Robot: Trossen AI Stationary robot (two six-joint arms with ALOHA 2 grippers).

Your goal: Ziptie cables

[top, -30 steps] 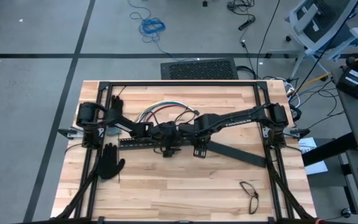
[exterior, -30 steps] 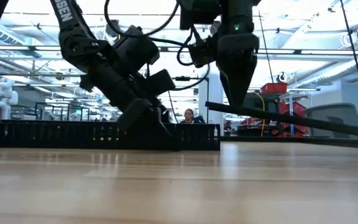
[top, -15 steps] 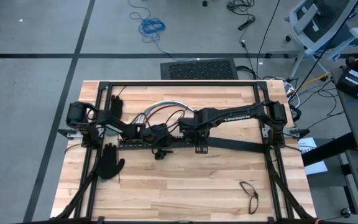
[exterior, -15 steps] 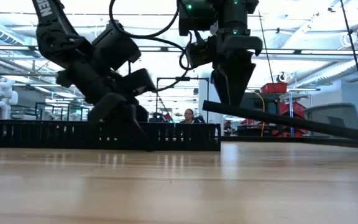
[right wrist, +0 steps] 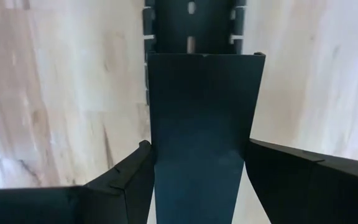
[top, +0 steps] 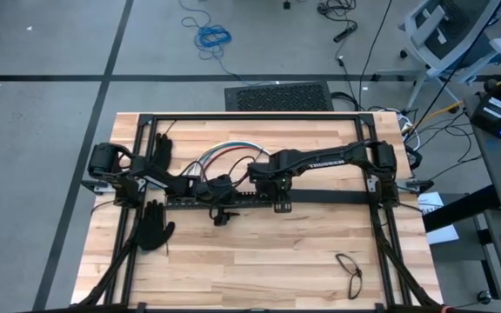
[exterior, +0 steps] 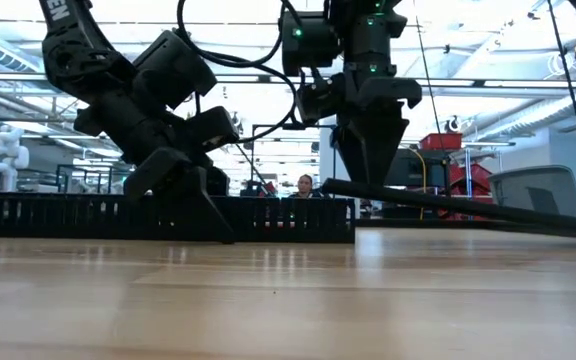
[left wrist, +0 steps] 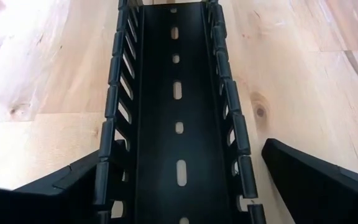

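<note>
Your table (top: 259,261) is pale butcher-block wood w/ a black frame; grey floor around it, glass-walled lab w/ a seated person (exterior: 304,186) behind. Cables (top: 229,153) lie at the far side, just behind both arms. Left gripper (left wrist: 179,165) stands wide, fingers straddling the slotted duct (left wrist: 178,106). Right gripper (right wrist: 201,171) is clamped on the flat black cover (right wrist: 201,124), over the duct's end. Gloves (top: 153,228) at left.

two dark jointed arms, white lettering on the links, looped black cables, green indicator lights
</note>
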